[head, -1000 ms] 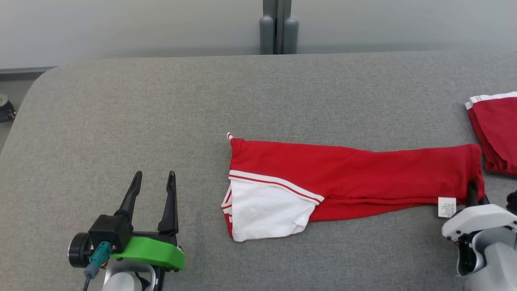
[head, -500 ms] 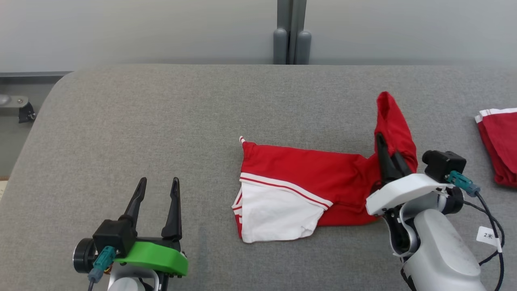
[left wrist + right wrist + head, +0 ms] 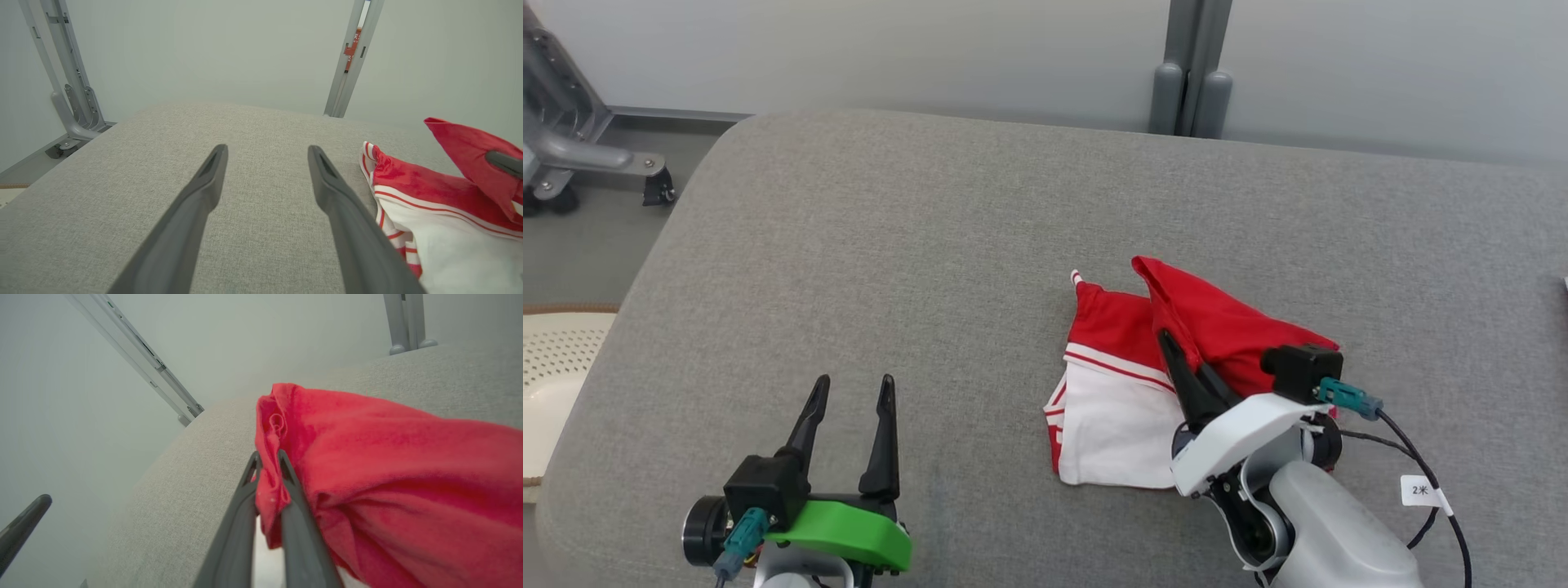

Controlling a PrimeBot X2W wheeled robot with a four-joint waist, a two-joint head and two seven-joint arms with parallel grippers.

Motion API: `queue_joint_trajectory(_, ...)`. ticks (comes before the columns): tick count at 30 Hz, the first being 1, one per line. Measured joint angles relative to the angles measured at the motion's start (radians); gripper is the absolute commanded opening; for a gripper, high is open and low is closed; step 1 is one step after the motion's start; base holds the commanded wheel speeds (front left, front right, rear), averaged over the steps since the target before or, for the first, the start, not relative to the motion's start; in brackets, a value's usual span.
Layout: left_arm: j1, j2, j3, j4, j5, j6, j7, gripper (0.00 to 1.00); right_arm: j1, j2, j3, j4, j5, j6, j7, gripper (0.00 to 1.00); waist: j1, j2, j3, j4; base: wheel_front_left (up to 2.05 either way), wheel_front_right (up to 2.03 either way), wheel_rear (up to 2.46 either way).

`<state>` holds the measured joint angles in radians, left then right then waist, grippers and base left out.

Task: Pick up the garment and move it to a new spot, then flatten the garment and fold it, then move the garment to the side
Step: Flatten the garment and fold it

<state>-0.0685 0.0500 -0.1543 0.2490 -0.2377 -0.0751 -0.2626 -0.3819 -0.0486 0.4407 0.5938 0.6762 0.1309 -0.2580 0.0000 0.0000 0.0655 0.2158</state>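
Note:
The garment (image 3: 1123, 343) is red with white stripes and a white panel, lying on the grey padded table (image 3: 915, 245). My right gripper (image 3: 1174, 347) is shut on the garment's red end, holding it lifted and doubled back over the striped half; the right wrist view shows red cloth (image 3: 367, 457) pinched between the fingers (image 3: 245, 506). My left gripper (image 3: 854, 392) stands open at the lower left, well clear of the garment, with bare table between its fingers (image 3: 204, 196). In the left wrist view the garment (image 3: 429, 192) lies to the right.
A grey post (image 3: 1188, 73) rises behind the table's far edge. Beyond the table's left corner stands a wheeled metal frame (image 3: 572, 155) on the floor, and a pale perforated object (image 3: 556, 359) lies lower left. Bare table spreads left and behind the garment.
My right gripper has carried the garment's right end up and leftward over the striped half, folding it shorter. The head camera has turned left. The left gripper has stayed open and shifted a little leftward.

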Motion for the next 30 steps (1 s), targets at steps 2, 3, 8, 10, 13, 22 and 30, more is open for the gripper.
queue_joint_trajectory(2,0.0,0.0,-0.003,0.001,-0.001,0.0,0.0,1.0,-0.002,0.0,0.016,0.023,0.023,0.0,-0.001,0.0,0.0,0.0,0.002,0.013,0.0,0.0,0.0)
queue_joint_trajectory(3,0.0,0.0,-0.006,0.002,-0.002,0.0,0.0,1.0,-0.003,0.0,0.019,0.031,0.034,0.0,-0.003,0.0,0.0,0.0,0.003,0.02,0.0,0.0,0.0)
queue_joint_trajectory(8,0.0,0.0,-0.013,0.002,-0.007,0.0,0.0,1.0,-0.009,-0.001,0.039,0.045,0.076,0.0,-0.003,0.0,0.0,0.0,0.01,0.044,0.0,0.0,0.0)
queue_joint_trajectory(10,-0.001,0.0,-0.016,0.004,-0.007,0.001,0.0,1.0,-0.009,-0.001,0.055,0.045,0.091,0.0,-0.004,0.0,0.0,0.0,0.013,0.052,0.0,0.0,0.0)
queue_joint_trajectory(13,-0.001,0.0,-0.017,0.006,-0.007,0.001,0.0,1.0,-0.01,-0.001,0.081,0.045,0.103,0.0,-0.004,0.0,0.0,0.0,0.015,0.06,0.0,0.0,0.0)
queue_joint_trajectory(22,-0.001,0.0,-0.012,0.016,-0.008,0.004,0.0,1.0,-0.004,-0.003,0.272,0.052,0.204,0.0,-0.005,1.0,0.0,0.0,0.006,0.062,0.0,0.0,0.0)
queue_joint_trajectory(30,0.002,0.0,0.0,0.012,-0.008,0.007,0.0,1.0,-0.096,0.003,0.326,-0.001,0.158,0.0,-0.005,1.0,0.0,0.0001,-0.004,0.021,0.0,0.0,0.0)
